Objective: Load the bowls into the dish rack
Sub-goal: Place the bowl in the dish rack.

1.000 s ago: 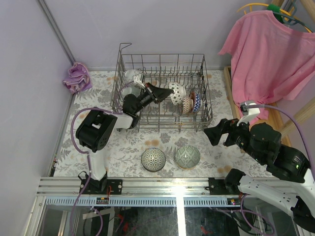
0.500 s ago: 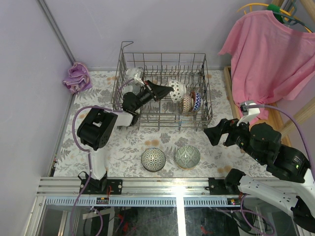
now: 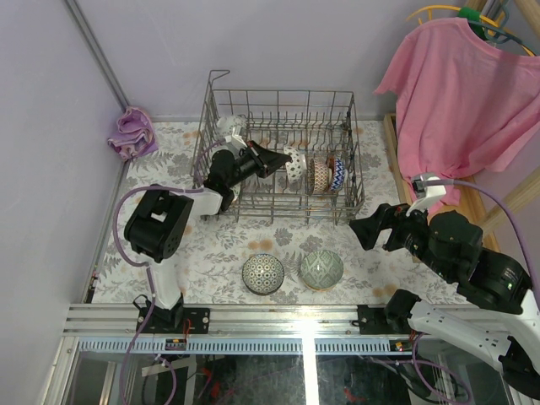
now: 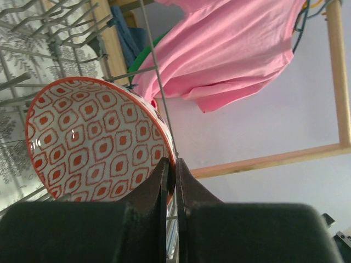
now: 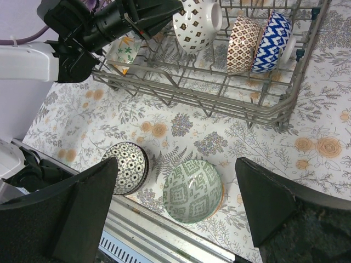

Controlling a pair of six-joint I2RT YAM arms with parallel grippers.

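The grey wire dish rack (image 3: 287, 221) stands at the back of the table and also shows in the right wrist view (image 5: 263, 112). My left gripper (image 3: 277, 159) reaches into it, shut on the rim of a red-and-white bowl (image 3: 295, 164), which stands on edge among the tines (image 4: 98, 139). A brown patterned bowl (image 3: 317, 175) and a blue-and-white bowl (image 3: 336, 173) stand on edge to its right. My right gripper (image 5: 175, 203) hangs open and empty above a pale green bowl (image 5: 193, 191), which lies on the table next to a black-and-white bowl (image 5: 125, 167).
A floral bowl (image 5: 125, 49) lies in the rack's left part. A crumpled pink cloth (image 3: 132, 131) sits at the table's back left. A pink shirt (image 3: 460, 93) hangs on a wooden frame to the right of the rack.
My left gripper has shifted a little left with the red-and-white bowl, which now stands more on edge close to the brown bowl. The right arm has not moved.
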